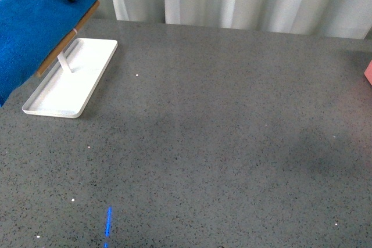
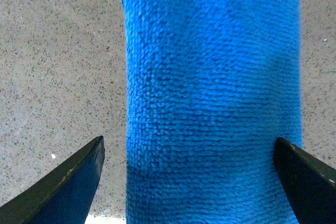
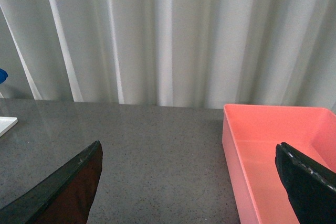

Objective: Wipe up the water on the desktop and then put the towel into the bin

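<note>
Desktop [image 1: 232,143] bare centre-right; towel [image 1: 35,21] draped far-left over tray [image 1: 87,68]; bin [image 3: 273,150] far right.

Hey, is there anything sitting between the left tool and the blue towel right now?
Nothing visible does. The left tool is open directly over the towel, and the blue cloth fills the space between its jaws with nothing in front of it.
</note>
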You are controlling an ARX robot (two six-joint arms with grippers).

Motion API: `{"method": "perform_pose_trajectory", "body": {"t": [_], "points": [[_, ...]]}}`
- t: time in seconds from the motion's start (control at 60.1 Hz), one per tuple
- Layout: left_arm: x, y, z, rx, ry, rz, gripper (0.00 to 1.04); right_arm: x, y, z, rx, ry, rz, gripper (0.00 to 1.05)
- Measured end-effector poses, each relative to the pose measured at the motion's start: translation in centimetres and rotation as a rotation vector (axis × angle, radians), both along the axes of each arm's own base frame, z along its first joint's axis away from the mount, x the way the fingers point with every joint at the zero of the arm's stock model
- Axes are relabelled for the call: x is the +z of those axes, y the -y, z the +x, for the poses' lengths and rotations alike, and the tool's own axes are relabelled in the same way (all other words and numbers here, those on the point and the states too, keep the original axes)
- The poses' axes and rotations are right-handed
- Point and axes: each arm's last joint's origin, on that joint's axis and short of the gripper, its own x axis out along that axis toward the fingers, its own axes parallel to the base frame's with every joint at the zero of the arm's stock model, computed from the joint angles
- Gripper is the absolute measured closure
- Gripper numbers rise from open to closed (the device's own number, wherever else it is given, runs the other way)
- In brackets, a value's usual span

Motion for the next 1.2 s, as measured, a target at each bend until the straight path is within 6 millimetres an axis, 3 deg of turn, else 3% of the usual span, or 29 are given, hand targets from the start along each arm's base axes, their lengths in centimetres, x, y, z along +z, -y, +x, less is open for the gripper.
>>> {"method": "perform_pose_trajectory", "body": {"t": [0.25, 0.466, 0.765, 1.032, 1.198], "points": [[-0.6, 0.0, 0.0, -0.013, -0.002, 0.017, 0.09, 0.0, 0.0, 0.0, 0.000, 0.000, 0.000, 0.07], [-0.7, 0.0, -0.1, -0.021, -0.001, 0.016, 0.56, 0.0, 0.0, 0.0, 0.000, 0.000, 0.000, 0.07], [0.5, 0.1, -0.7, -0.041, 0.018, 0.032, 0.97, 0.0, 0.0, 0.0, 0.000, 0.000, 0.000, 0.07], [1.2, 0.1, -1.2, -0.058, 0.031, 0.054, 0.99, 0.0, 0.0, 0.0, 0.000, 0.000, 0.000, 0.07], [2.8, 0.2, -1.6, -0.068, 0.065, 0.052, 0.99, 0.0, 0.0, 0.0, 0.000, 0.000, 0.000, 0.07]]}}
